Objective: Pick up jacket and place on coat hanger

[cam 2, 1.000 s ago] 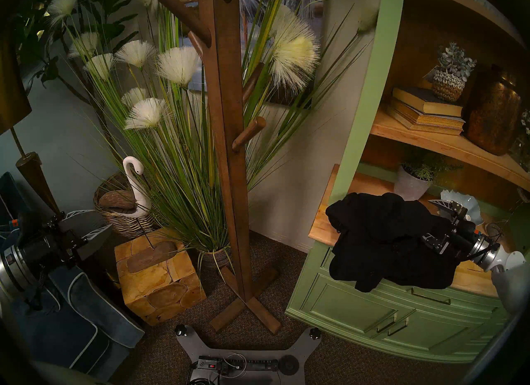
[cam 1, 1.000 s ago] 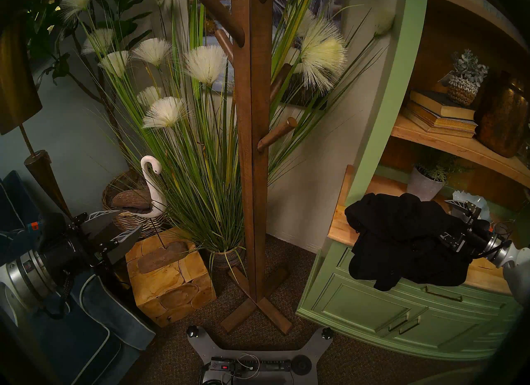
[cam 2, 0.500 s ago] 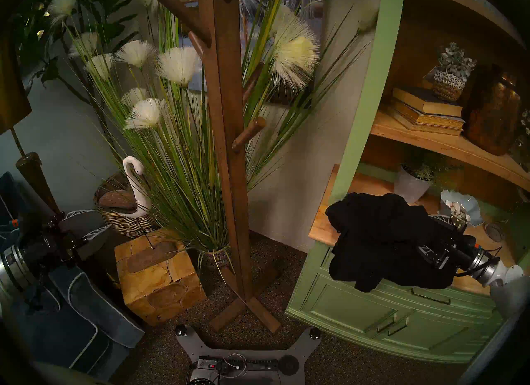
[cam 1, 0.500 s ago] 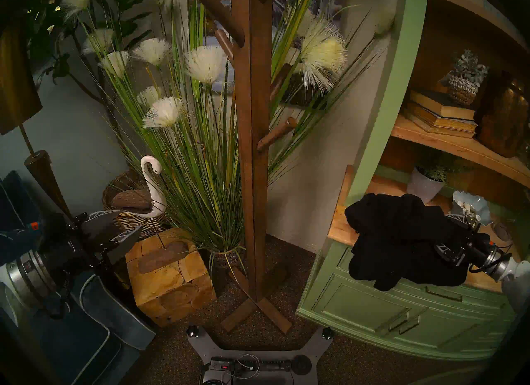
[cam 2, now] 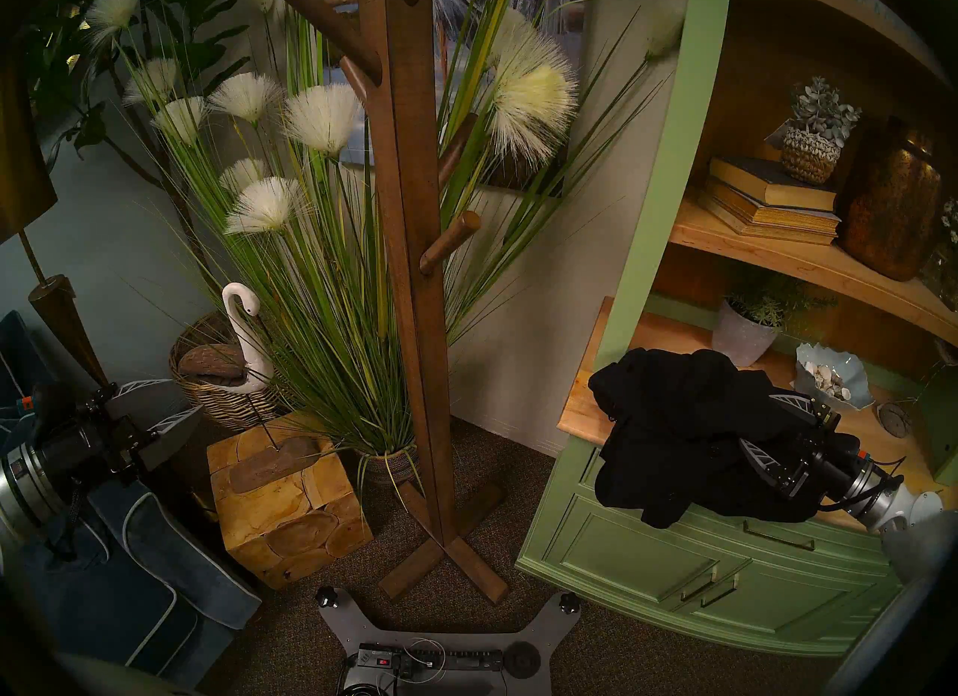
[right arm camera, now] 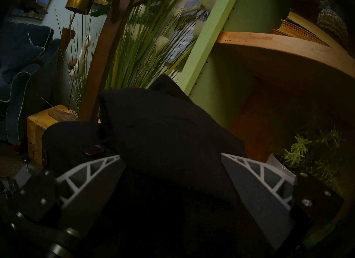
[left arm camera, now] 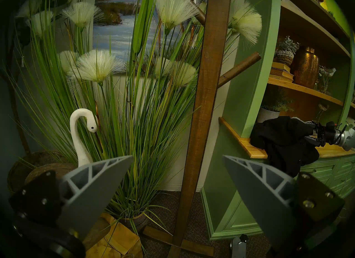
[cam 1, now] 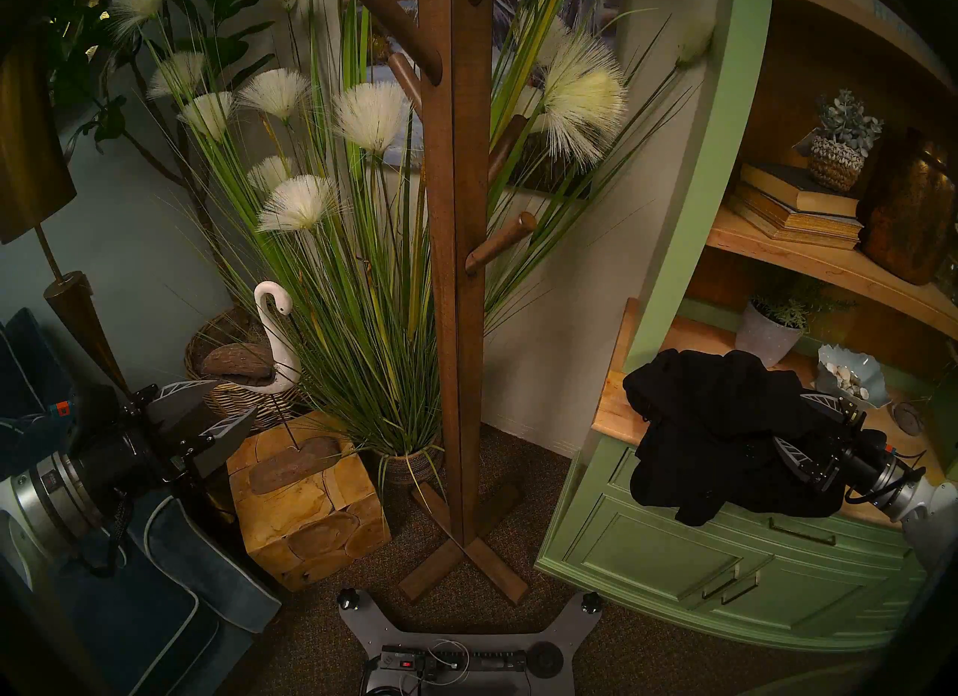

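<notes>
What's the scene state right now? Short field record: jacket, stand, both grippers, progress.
jacket: black soft fabric jacket, heaped on the wooden counter of the green cabinet, one part hanging over the front edge
stand: tall brown wooden coat stand, pegs bare
right gripper: open, fingers straddling the jacket, not closed on it
left gripper: open, empty, pointed toward the stand
progress: jacket not yet lifted; nothing hung

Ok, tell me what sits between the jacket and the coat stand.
Only the cabinet's green upright and bare wall, per the head view; jacket, coat stand.
</notes>
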Action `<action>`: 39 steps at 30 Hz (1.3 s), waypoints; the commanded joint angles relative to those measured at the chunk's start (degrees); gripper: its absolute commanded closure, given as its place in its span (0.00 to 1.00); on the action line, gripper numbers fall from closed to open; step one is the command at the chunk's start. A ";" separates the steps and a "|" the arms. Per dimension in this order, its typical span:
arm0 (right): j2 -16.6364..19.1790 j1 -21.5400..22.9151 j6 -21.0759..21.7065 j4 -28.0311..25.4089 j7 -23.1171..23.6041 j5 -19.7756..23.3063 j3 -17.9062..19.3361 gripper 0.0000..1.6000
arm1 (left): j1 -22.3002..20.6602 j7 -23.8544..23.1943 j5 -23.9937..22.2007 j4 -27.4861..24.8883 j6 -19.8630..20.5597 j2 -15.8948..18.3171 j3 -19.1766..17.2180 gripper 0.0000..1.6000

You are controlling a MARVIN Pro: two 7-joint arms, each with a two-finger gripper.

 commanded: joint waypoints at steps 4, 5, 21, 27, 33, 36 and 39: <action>-0.90 -4.14 -0.24 -5.87 5.93 3.70 5.72 0.00 | -0.22 -0.55 -0.66 -0.81 0.00 0.11 0.05 0.00; -0.99 -4.36 -0.24 -6.22 6.19 4.09 6.11 0.00 | -0.22 -0.55 -0.66 -0.81 0.01 0.11 0.05 0.00; 0.09 -10.74 -0.24 -10.22 6.04 3.56 8.80 0.00 | -0.23 -0.63 -0.75 -0.85 0.04 0.09 0.02 0.00; 3.31 -10.57 -0.24 -9.92 5.98 3.32 8.37 0.00 | -0.23 -0.67 -0.81 -0.87 0.06 0.09 0.00 0.00; 6.27 -8.78 -0.24 -8.52 6.19 4.37 7.27 0.00 | -0.22 -0.68 -0.82 -0.87 0.06 0.09 -0.01 0.00; 7.73 -8.69 -0.24 -7.93 5.87 4.02 6.82 0.00 | -0.23 -0.69 -0.83 -0.88 0.06 0.09 -0.02 0.00; 8.31 -8.37 -0.24 -6.99 6.47 4.02 6.05 0.00 | -0.22 -0.70 -0.85 -0.88 0.07 0.08 -0.02 0.00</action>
